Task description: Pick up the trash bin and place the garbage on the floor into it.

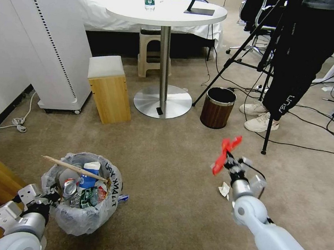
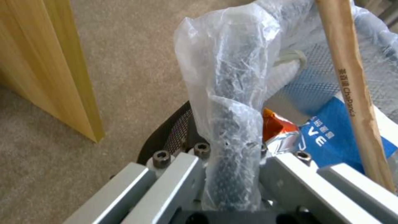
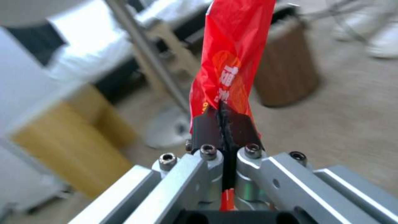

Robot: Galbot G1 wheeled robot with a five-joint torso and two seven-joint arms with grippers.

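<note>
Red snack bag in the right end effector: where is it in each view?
Head: red snack bag right of centre, pinched in the right end effector.
Right wrist: centre, rising from the end effector.
Left wrist: not in it.
Shared landmark, head and right wrist: brown wood-grain bin.

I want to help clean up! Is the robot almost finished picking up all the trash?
Nearly. The trash bin already holds a cup, a can and a wooden stick, and the left gripper grips its rim. The right gripper is pinching a red snack bag in the air. One crumpled tissue lies on the floor.
</note>
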